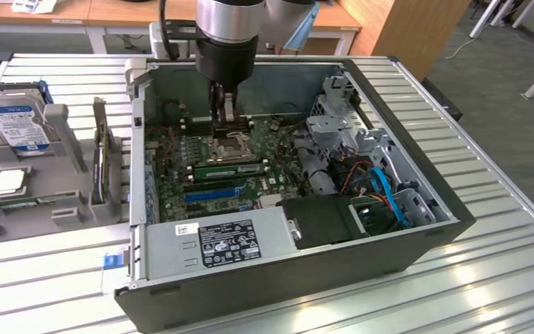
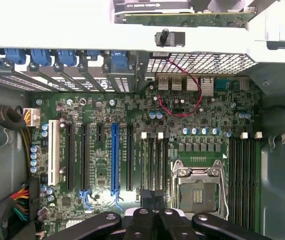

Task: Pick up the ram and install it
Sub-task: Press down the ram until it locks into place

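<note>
A long green ram (image 1: 228, 169) lies along a black memory slot on the motherboard, just on the near side of the CPU socket (image 1: 227, 147). My gripper (image 1: 222, 127) hangs inside the open computer case (image 1: 304, 268), above the socket area, and stands apart from the ram. In the wrist view its black fingers (image 2: 141, 220) meet at the middle, shut, and I see nothing held between them. They line up with the memory slots (image 2: 155, 160) next to the CPU socket (image 2: 198, 187).
A grey holder (image 1: 58, 209) at the exterior view's left carries a blue-labelled hard drive (image 1: 14, 120), an upright card (image 1: 105, 163) and a thin green strip (image 1: 24, 202). A long blue slot (image 2: 114, 160), the power supply (image 1: 220, 243) and drive cages (image 1: 341, 139) crowd the case.
</note>
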You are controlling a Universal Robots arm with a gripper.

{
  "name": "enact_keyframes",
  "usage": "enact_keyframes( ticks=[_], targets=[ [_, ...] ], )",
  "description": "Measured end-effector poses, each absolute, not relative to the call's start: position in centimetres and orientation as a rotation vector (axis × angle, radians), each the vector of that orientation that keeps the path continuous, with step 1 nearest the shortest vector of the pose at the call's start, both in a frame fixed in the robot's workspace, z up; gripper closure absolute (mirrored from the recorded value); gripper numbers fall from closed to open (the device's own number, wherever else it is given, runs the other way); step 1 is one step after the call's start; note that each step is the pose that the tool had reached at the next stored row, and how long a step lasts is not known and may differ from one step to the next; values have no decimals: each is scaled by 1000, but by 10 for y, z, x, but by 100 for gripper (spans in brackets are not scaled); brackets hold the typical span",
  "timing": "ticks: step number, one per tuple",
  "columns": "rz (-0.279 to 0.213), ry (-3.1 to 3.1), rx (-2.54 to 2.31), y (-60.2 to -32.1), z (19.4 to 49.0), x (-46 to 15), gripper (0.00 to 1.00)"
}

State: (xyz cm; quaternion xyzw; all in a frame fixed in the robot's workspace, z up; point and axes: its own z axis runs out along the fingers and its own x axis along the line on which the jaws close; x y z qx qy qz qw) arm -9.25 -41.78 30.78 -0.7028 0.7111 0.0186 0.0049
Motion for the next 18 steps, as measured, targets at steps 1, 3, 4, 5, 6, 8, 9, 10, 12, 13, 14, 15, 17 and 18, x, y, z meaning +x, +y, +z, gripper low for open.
enact_keyframes(
  ticks=[1, 3, 4, 5, 6, 8, 9, 10, 12, 13, 14, 15, 17, 18],
  targets=[
    [58, 2227, -2201, -418, 308, -93, 90],
    [58, 2227, -2201, -418, 308, -93, 90],
    [58, 2227, -2201, -418, 307, -93, 90],
    [58, 2227, -2201, -418, 306, -93, 90],
    [58, 2227, -2201, -418, 305, -93, 90],
    [58, 2227, -2201, -418, 303, -93, 90],
    [58, 2227, -2201, -418, 302, -93, 90],
    [58, 2227, -2201, -418, 301, -93, 90],
    [58, 2227, -2201, -418, 299, -93, 90],
    [58, 2227, -2201, -418, 298, -93, 90],
    [58, 2227, -2201, -418, 297, -93, 90],
    [58, 2227, -2201, -418, 296, -93, 90],
    [58, 2227, -2201, -418, 294, -93, 90],
    [58, 2227, -2201, -418, 293, -93, 90]
  ],
)
